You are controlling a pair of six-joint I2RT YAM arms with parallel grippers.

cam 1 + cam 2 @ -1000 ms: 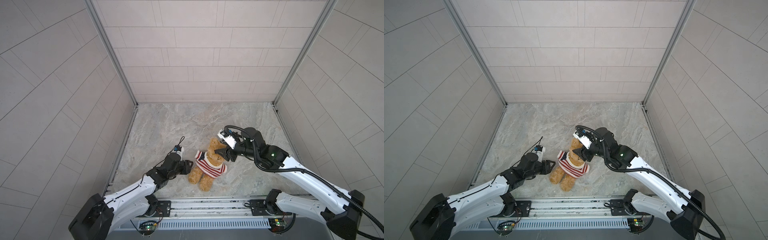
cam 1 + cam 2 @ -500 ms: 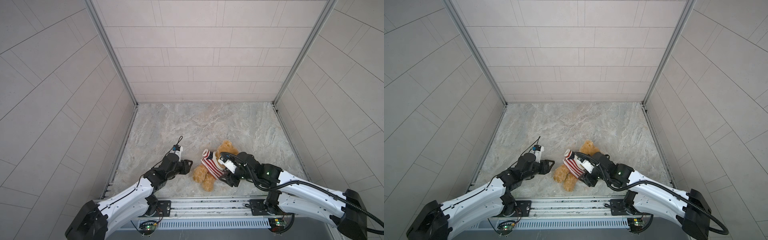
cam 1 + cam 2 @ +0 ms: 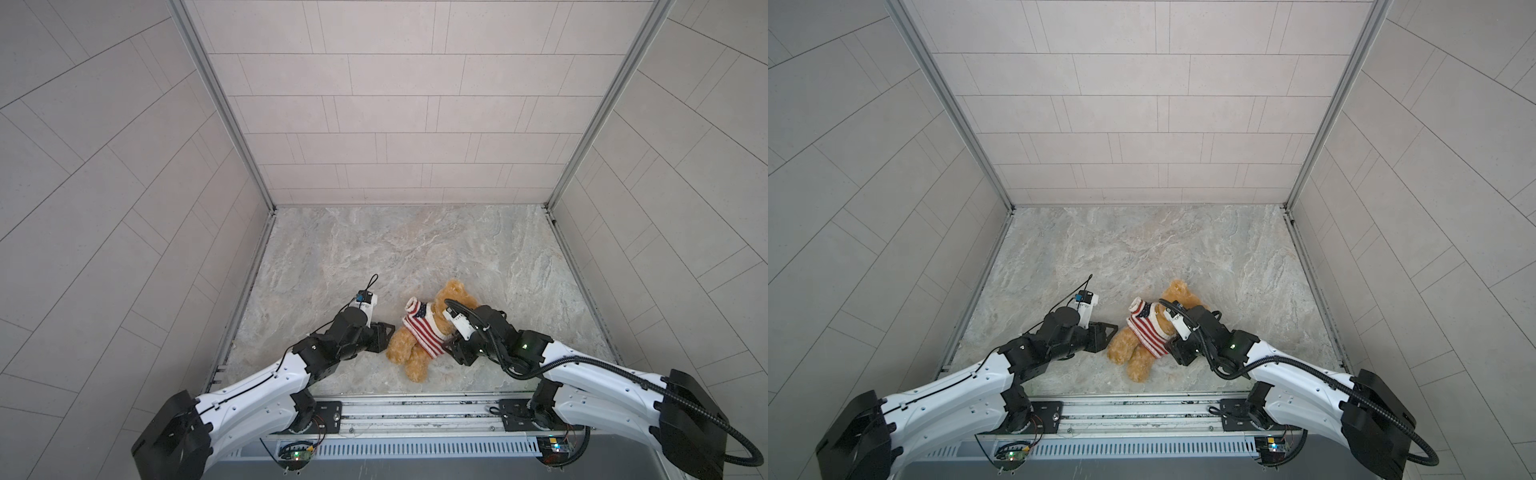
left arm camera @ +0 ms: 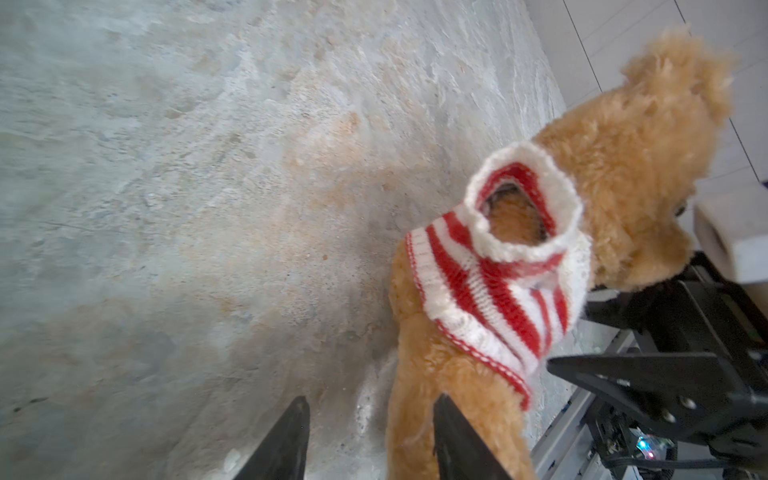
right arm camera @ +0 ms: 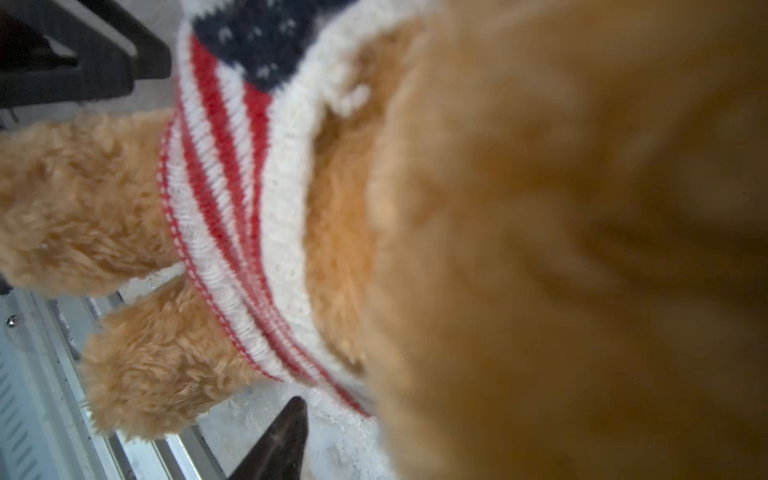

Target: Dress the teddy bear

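The teddy bear (image 3: 409,360) lies on the marbled worktop (image 3: 374,257) close to its near edge, about midway across and between your 2 arms. Its head points far and right, and its legs point near and left. It wears the red-and-white striped sweater (image 3: 424,337) over its trunk, with a navy patch (image 5: 257,33) near the collar. In the left wrist view, a white-edged sleeve opening (image 4: 521,199) stands out from the body, and you can see fur inside it.

Your left gripper (image 3: 385,337) sits low at the bear's left side. Its fingers (image 4: 291,440) are spread, and the tips are just at the nearer leg. They clamp nothing you can see.

Your right gripper (image 3: 451,349) presses in from the right, against the sweater's hem and under the head. In the right wrist view, only 1 of its fingers (image 5: 286,436) shows. Blurred fur fills the rest, so you cannot tell whether it grips the bear or merely rests against it.

Both top views show the metal rail (image 3: 1142,409) running along the near edge, just past the bear's feet.
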